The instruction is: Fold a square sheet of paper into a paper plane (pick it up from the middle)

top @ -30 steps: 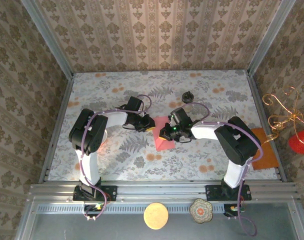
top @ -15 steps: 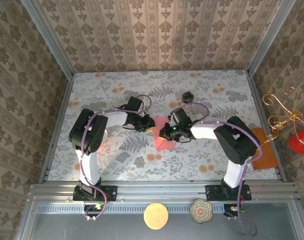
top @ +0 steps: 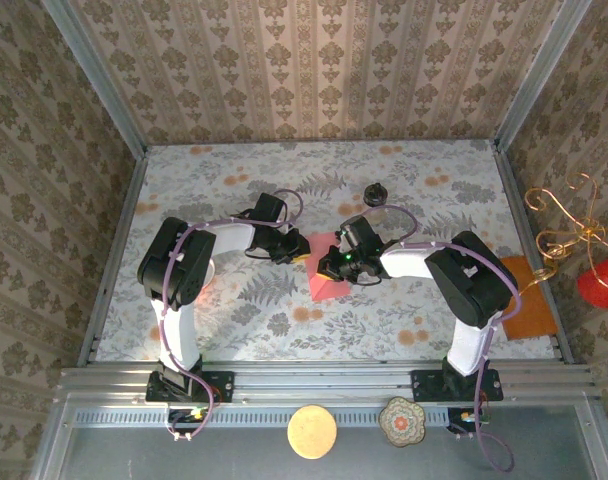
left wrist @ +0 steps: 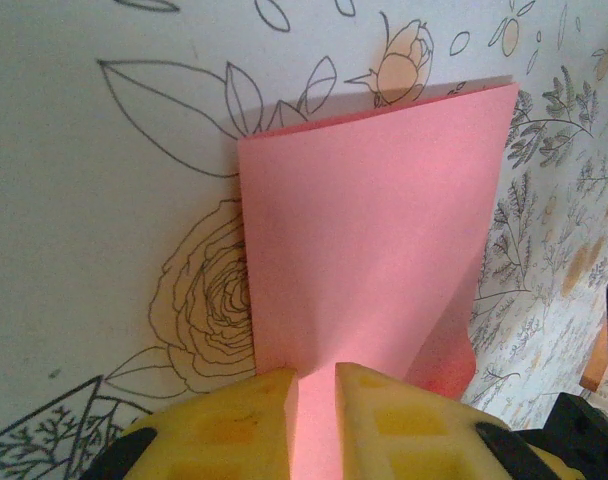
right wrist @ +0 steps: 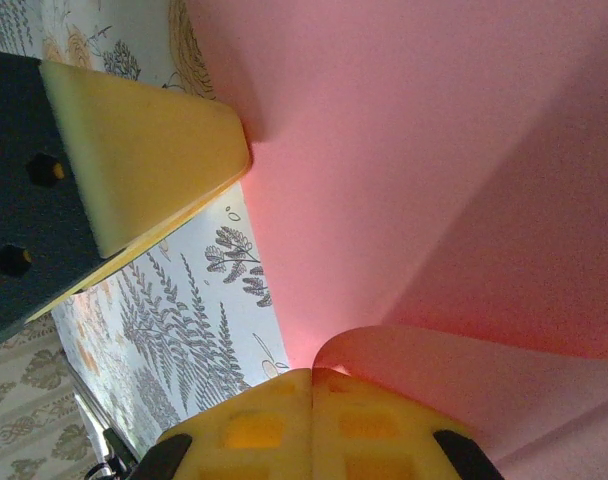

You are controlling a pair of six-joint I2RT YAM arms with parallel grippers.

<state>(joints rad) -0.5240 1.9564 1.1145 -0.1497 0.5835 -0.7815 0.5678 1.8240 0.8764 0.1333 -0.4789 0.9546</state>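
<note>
The square sheet of paper (top: 322, 282) is salmon pink. It lies partly folded on the floral table between the two grippers; no paper plane shape is in view. In the left wrist view the sheet (left wrist: 374, 230) lies flat, with a raised flap at its right edge. My left gripper (top: 297, 252) (left wrist: 315, 385) rests on its near edge, jaws a little apart with paper showing in the gap. My right gripper (top: 331, 268) (right wrist: 313, 378) is shut on a curled-up flap of the sheet (right wrist: 434, 150). A left finger (right wrist: 154, 150) touches the sheet's edge opposite.
A small dark-lidded jar (top: 374, 193) stands behind the grippers. A larger orange sheet (top: 532, 300) lies at the table's right edge, near a copper wire ornament (top: 569, 225). Two round discs (top: 311, 431) (top: 403, 421) sit in front of the arm bases.
</note>
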